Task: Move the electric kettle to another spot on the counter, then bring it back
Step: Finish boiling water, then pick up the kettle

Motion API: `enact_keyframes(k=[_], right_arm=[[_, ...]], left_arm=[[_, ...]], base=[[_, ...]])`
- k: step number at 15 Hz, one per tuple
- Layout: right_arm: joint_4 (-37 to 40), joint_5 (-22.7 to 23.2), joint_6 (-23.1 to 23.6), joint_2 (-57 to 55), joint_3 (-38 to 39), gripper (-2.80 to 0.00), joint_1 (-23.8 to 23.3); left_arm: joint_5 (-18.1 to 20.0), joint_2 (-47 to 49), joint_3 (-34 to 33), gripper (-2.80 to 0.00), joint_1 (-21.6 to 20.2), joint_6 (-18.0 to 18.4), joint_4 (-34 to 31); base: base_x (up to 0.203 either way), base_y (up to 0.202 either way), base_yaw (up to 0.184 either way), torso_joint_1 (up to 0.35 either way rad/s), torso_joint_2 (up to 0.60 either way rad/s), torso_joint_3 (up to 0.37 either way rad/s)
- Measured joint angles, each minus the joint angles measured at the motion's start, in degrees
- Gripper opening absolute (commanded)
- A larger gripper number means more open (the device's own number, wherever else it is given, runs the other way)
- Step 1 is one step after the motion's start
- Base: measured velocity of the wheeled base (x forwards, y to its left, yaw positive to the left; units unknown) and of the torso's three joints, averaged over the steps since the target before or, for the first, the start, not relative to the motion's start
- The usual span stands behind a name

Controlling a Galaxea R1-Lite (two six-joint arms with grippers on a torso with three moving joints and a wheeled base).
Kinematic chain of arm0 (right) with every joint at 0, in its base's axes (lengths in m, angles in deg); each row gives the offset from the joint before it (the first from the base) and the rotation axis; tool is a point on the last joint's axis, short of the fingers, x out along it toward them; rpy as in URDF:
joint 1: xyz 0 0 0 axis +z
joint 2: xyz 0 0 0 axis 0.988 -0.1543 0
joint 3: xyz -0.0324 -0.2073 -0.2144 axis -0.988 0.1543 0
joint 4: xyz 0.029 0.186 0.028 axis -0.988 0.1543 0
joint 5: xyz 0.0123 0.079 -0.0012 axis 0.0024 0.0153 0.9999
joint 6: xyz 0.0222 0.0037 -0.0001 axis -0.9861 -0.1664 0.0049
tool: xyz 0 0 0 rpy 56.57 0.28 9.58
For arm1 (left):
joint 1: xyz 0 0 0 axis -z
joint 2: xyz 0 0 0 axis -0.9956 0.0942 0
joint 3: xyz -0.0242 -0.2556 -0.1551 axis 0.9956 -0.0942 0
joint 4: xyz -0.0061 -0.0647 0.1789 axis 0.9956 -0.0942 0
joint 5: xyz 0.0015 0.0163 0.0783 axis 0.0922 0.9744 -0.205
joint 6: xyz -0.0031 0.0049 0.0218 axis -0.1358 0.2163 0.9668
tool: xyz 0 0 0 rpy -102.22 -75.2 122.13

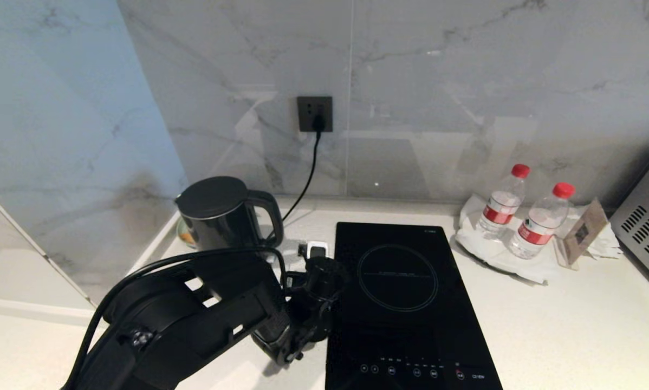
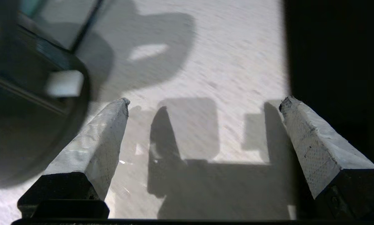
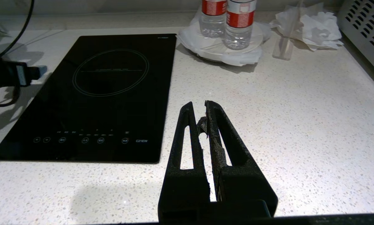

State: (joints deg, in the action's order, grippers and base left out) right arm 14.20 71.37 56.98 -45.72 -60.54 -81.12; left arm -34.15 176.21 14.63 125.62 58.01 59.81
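In the head view, the electric kettle [image 1: 224,214] is standing upright at the back left of the counter [image 1: 563,319], close to the marble wall, with its loop handle turned toward the induction hob [image 1: 406,303]. A black cord [image 1: 307,179] is running from the wall socket [image 1: 315,114] down to the counter behind the kettle. The left arm [image 1: 194,319] is reaching in from the lower left, and it is covering the counter in front of the kettle – its gripper end is lying just beside the left edge of the hob. Two water bottles [image 1: 522,214] with red caps are standing on a white cloth [image 1: 498,254] at the right, near a small card stand [image 1: 582,233].

In the left wrist view, the left gripper [image 2: 205,103] is hanging over the pale counter with its two taped fingers [image 2: 96,140] wide apart, and nothing is between them. A dark round body (the kettle, as it seems) [image 2: 24,103] is showing just beside one finger, not touching it. The black edge of the hob is showing beside the other finger.

In the right wrist view, the right gripper [image 3: 199,107] is resting low over the speckled counter, to the right of the hob – its black fingers are pressed together and are holding nothing. The bottles are standing well apart from it, at the back.
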Motion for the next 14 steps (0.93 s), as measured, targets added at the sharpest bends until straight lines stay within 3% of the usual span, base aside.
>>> enact_keyframes(k=[6,10,14], right_arm=[[0.0,0.0,0.0,0.0,0.0,-2.8,0.0],[0.0,0.0,0.0,0.0,0.0,-2.8,0.0],[0.0,0.0,0.0,0.0,0.0,-2.8,0.0]], left_arm=[[0.4,-1.8,-3.9,0.0,0.5,-2.5,0.1],[2.0,-9.4,-12.2,0.0,1.3,-5.5,0.1],[6.0,-19.4,-21.5,0.0,1.8,-7.1,0.1]], base=[[0.0,0.0,0.0,0.0,0.0,0.0],[0.0,0.0,0.0,0.0,0.0,0.0],[0.0,0.0,0.0,0.0,0.0,0.0]])
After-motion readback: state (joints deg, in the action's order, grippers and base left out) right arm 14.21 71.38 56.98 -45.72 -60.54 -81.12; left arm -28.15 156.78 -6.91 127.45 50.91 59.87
